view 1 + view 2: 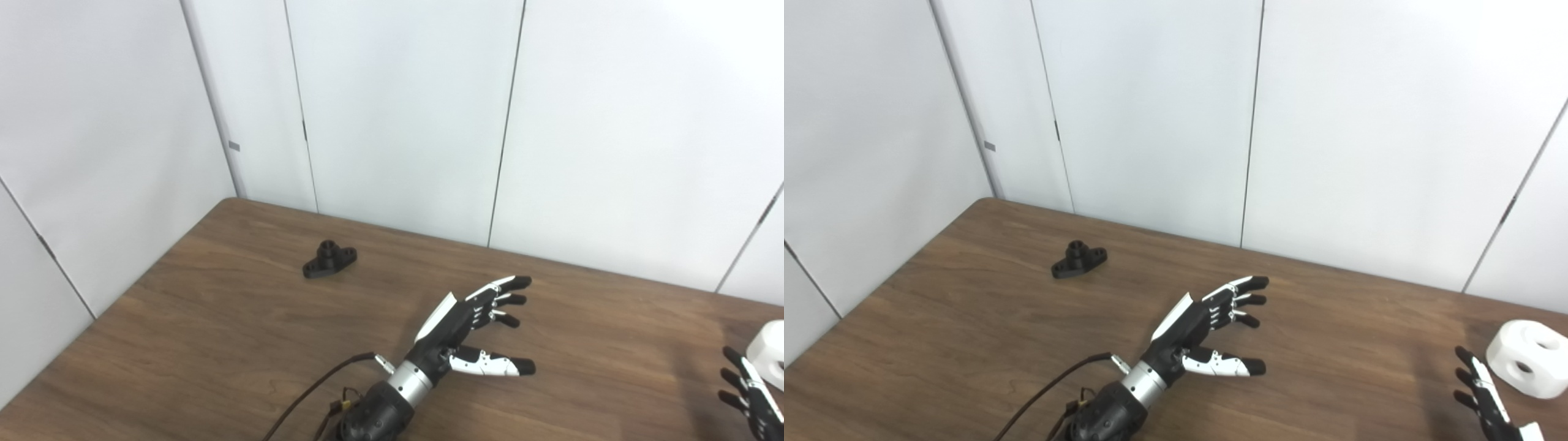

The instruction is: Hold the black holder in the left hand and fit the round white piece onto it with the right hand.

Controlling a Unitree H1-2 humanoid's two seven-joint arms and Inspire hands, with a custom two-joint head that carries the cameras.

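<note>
You are looking down on a brown wood-grain tabletop (pixel 968 343) running up to white wall panels (pixel 1151 110) at the back. Your left hand (pixel 1206 334) is hovering over the middle of the tabletop, palm turned sideways, fingers (pixel 1240 300) spread and reaching forward, thumb (pixel 1228 365) sticking out to the right; it is gripping nothing. A dark cable (pixel 1047 392) is trailing from its wrist toward the bottom edge. Your right hand (pixel 1488 398) is only partly showing at the lower right corner, fingers apart and pointing up, empty, sitting just beside the round white piece (pixel 1528 358) without clearly touching it. That white piece is resting on the tabletop at the far right, two dark holes showing. The black holder (pixel 1078 260) is lying flat on the tabletop at far left, well apart from both hands, its round boss pointing up.
</note>
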